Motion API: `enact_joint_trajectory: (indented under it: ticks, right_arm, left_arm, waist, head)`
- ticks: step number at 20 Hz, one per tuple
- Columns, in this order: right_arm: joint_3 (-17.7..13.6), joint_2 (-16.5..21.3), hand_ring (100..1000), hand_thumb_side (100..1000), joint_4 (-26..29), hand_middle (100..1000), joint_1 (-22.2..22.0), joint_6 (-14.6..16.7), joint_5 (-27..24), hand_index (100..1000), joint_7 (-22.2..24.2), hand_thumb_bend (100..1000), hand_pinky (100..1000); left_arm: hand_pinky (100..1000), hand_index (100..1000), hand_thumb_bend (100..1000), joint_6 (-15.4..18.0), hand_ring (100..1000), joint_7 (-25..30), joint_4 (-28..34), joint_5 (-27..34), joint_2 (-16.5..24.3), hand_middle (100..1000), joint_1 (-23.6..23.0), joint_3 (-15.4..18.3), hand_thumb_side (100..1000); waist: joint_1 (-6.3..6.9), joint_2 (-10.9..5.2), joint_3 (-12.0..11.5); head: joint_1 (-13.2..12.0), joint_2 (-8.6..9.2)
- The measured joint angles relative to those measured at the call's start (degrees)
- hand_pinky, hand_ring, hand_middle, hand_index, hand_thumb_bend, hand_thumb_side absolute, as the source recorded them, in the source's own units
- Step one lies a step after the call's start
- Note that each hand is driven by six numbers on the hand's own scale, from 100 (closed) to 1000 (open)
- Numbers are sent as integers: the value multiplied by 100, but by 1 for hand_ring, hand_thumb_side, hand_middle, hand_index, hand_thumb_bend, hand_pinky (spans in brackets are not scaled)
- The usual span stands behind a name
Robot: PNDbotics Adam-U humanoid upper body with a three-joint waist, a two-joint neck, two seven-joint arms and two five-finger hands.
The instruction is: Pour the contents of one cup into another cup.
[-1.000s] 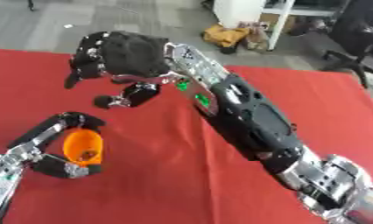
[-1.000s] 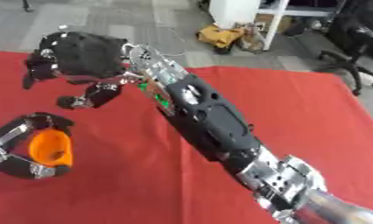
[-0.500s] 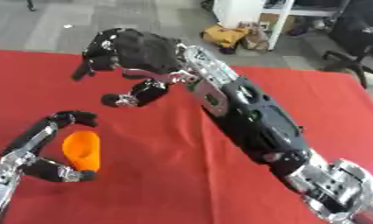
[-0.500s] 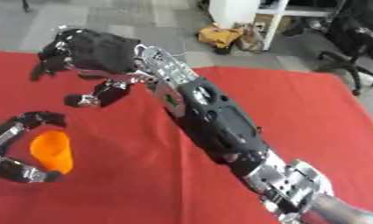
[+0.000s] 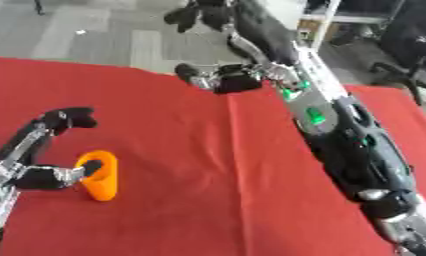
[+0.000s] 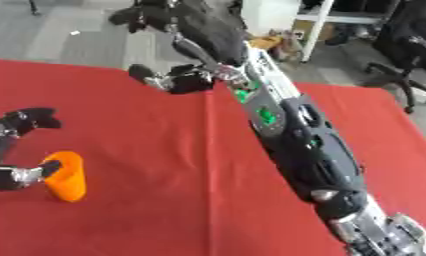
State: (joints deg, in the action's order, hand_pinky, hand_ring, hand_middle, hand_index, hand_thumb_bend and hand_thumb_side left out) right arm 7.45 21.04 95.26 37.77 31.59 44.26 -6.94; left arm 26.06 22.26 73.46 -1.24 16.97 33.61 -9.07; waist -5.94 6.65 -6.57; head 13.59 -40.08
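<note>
One orange cup (image 5: 101,176) sits on the red table (image 5: 190,165) at the lower left, upright, its mouth facing up. My left hand (image 5: 43,150) comes in from the left edge and stands open around it: the fingers (image 5: 69,119) arch well above the cup, while the thumb (image 5: 52,178) reaches the cup's rim. My right arm (image 5: 339,130) stretches across the table to the far edge. There my right hand (image 5: 230,20) hangs open over nothing, thumb (image 5: 218,80) spread low. No second cup shows.
The table's far edge (image 5: 120,70) runs across the upper part of the view. Beyond it lie a grey floor, a white shelf unit (image 5: 326,20) and black office chairs (image 5: 409,45) at the right.
My right hand has lifted up and away toward the far edge. My left hand has risen a little. The whole picture has also shifted.
</note>
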Motion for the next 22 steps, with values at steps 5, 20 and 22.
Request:
enact_joint_trajectory:
  ticks: [5, 20, 22]
  right_arm:
    - [-416, 1, 523, 100, 246, 511, -403, -479, -483, 778, -359, 362, 627]
    - [-803, -961, 521, 100, -408, 556, -1879, -1765, -1868, 788, -206, 420, 613]
    - [-796, -1032, 523, 100, -403, 560, -1946, -1853, -2058, 789, -58, 377, 613]
  left_arm:
    - [788, 848, 414, -473, 710, -76, 484, 489, 125, 629, -170, 197, 275]
    - [769, 835, 313, -1309, 692, -785, 2095, 1634, 367, 606, -1511, 1054, 304]
    - [769, 835, 301, -1387, 691, -806, 2171, 1625, 353, 606, -1631, 1092, 310]
  waist:
    - [48, 24, 3]
    - [259, 180, -133]
    - [279, 182, -138]
  head:
    - [-45, 45]
    - [-30, 109]
    - [-29, 109]
